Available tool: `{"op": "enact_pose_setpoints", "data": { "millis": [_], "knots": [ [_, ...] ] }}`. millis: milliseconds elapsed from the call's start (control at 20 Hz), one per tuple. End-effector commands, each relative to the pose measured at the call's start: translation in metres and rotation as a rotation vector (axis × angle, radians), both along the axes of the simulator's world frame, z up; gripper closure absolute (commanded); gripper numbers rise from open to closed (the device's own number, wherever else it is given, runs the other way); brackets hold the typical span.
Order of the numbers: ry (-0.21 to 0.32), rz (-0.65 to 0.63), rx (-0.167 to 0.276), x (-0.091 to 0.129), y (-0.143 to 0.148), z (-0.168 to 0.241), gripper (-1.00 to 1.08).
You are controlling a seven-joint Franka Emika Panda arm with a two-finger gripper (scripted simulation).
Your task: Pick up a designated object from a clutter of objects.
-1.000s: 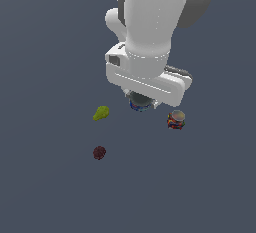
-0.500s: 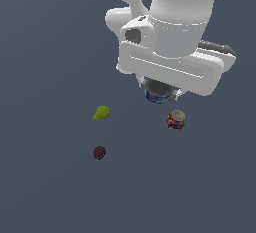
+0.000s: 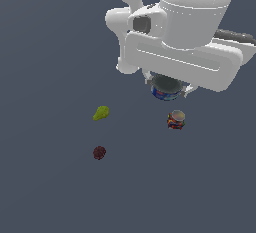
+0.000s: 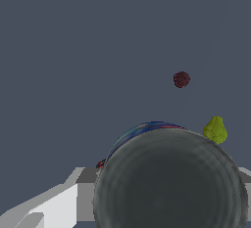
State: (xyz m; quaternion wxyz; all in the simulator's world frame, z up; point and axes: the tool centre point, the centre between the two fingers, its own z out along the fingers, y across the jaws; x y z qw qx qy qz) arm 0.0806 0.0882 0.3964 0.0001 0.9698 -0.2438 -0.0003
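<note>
Filling most of the upper right of the exterior view, the white arm (image 3: 175, 27) reaches down over a plain dark grey floor (image 3: 45, 192), its broad wrist block hiding nearly all of the gripper (image 3: 167, 88). Only two small pale finger tips (image 3: 189, 90) peek out beneath that block, one on each side of the short can (image 3: 165, 91), and they sit right against its sides, so the gripper is closed around the short can. The can hangs just under the wrist block, with its dark grey top tucked up against the hand and its blue band with a touch of red facing outward.

From the wrist view the same short can (image 4: 169, 178) takes up much of the picture, its round dark grey top very close to the lens and a thin rim of blue showing along its far edge. A pale finger (image 4: 54, 205) runs along beside it, with a spot of red where the two meet.

Next in size is the taller can (image 3: 175, 119) with many colours and a pale lid, standing upright on the floor just beside the held can in the exterior view. The yellow-green pear (image 3: 101, 113) lies well apart toward the exterior view's left. Smallest is the dark red bumpy ball (image 3: 99, 152), resting near the pear. Both the pear (image 4: 215, 129) and the ball (image 4: 181, 79) show in the wrist view beyond the held can.
</note>
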Motion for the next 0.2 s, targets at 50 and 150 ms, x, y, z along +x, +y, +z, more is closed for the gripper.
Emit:
{"op": "enact_pose_setpoints", "data": {
  "millis": [50, 150],
  "knots": [
    [-0.001, 0.000, 0.000, 0.0006, -0.0002, 0.0006, 1.08],
    [-0.001, 0.000, 0.000, 0.0004, -0.0006, 0.0000, 1.08]
  ]
}}
